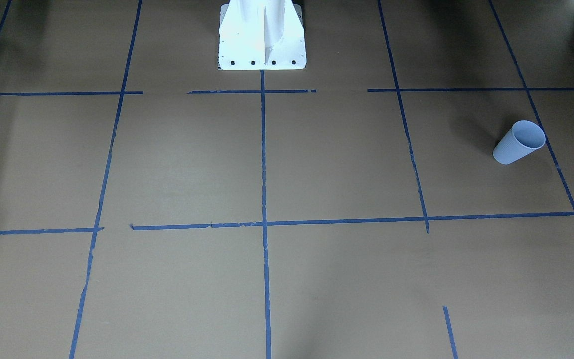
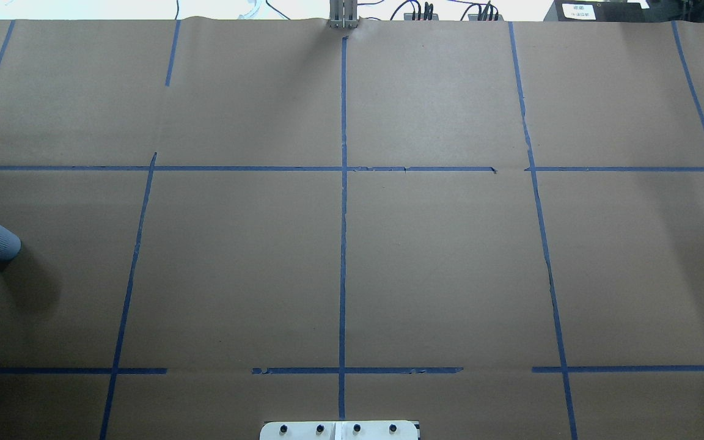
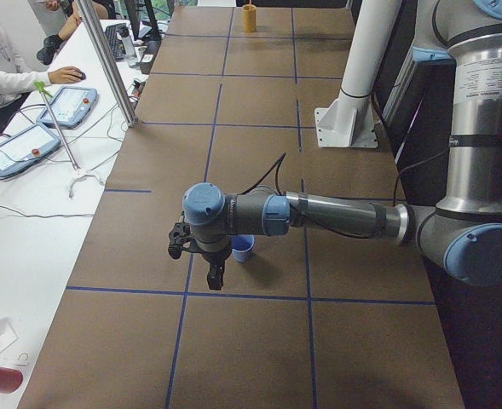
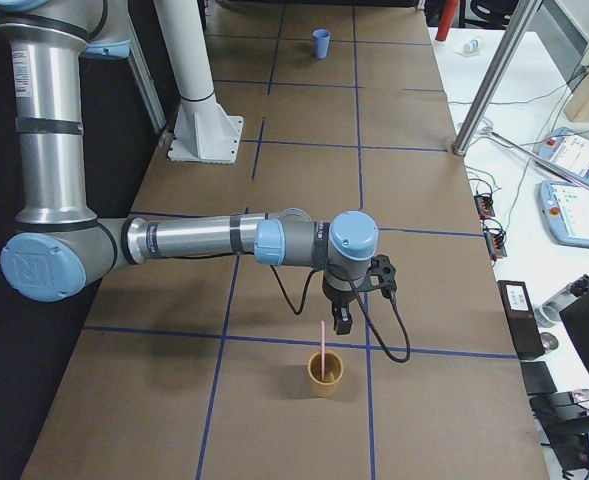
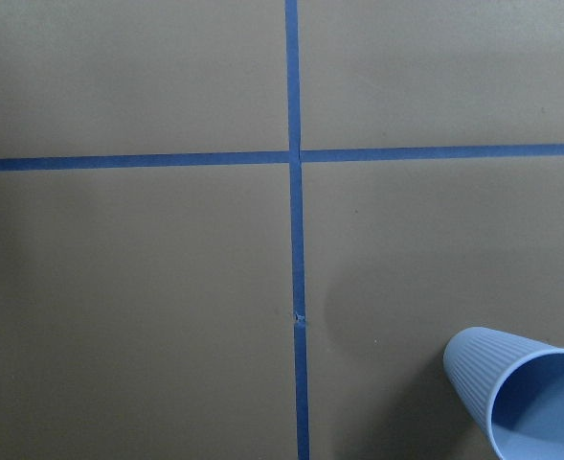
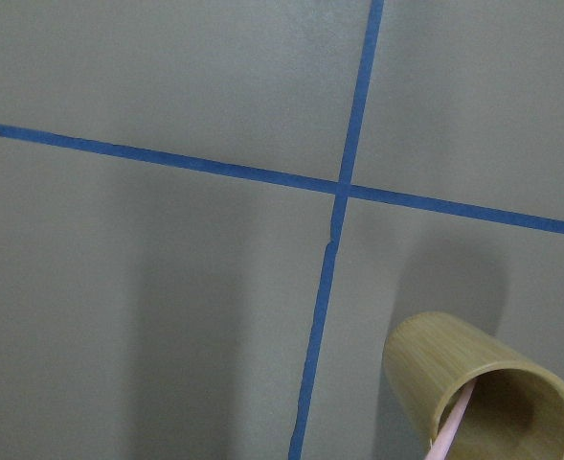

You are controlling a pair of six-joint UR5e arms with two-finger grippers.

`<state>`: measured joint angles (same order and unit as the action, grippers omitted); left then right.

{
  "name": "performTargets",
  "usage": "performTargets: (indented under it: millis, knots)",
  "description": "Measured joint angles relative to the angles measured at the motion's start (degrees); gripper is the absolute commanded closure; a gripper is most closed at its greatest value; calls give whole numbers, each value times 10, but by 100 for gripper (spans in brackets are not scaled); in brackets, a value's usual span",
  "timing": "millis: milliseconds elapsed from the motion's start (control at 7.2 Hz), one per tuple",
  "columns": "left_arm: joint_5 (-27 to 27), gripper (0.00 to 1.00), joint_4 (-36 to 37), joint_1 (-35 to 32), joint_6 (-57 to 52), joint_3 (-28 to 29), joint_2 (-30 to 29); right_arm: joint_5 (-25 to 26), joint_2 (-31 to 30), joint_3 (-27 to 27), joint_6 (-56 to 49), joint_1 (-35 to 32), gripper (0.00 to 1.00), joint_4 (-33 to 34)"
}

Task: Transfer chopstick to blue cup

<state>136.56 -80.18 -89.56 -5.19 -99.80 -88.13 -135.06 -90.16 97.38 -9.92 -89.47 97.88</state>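
Tabletop (image 1: 317, 164) bears blue cup (image 1: 518, 143), chopstick (image 4: 321, 345) in bamboo cup (image 4: 325, 377); jaws' state I cannot tell.

Pink chopstick (image 4: 321, 345) leans inside tan cup (image 4: 326, 386), robot's R end; pale ribbed blue cup (image 1: 519, 142) upright at L end, well apart.

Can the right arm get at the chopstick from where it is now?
Probably yes. The chopstick stands in the tan cup with its top poking above the rim. The right gripper hangs close by, with nothing visible between them.
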Motion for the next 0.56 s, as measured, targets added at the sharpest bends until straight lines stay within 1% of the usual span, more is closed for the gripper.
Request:
performTargets:
  millis: [139,556]
  knots:
    - [0,0,13,0,-11,-9,-1,1,-1,0,0,2,0,-1]
    - [1,0,21,2,-11,-36,4,2,-5,2,0,3,0,-6]
